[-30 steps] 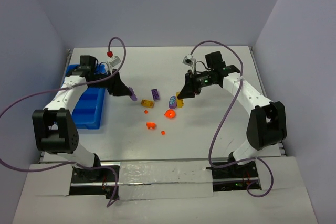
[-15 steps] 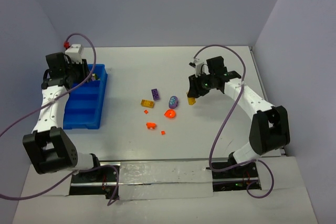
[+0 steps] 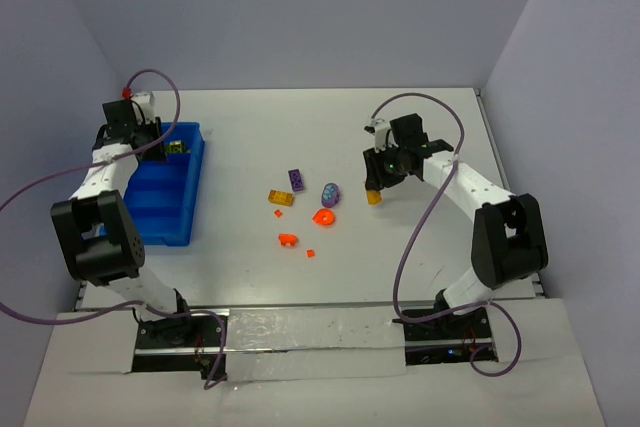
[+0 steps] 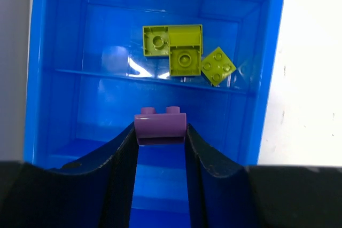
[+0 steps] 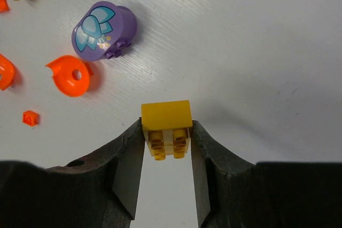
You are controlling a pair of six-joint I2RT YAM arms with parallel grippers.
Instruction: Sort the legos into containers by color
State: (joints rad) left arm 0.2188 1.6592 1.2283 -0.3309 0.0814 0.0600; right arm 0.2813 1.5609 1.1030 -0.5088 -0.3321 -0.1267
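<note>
- Left fingers (image 4: pixel 125 150) are part-closed, pinching a purple brick (image 4: pixel 160 124) over the blue tray (image 4: pixel 270 52), next to the compartment holding three green bricks (image 4: pixel 184 52).
- Right fingers (image 5: pixel 131 156) are clamped on a yellow brick (image 5: pixel 166 115) over the worktop (image 5: pixel 256 52), near a purple piece (image 5: pixel 104 29).

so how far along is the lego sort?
Done: three olive-green bricks in the far end compartment of the blue tray. In hand: left gripper holds a purple brick over it, right gripper a yellow brick. Left: about seven loose pieces on the table.
</note>
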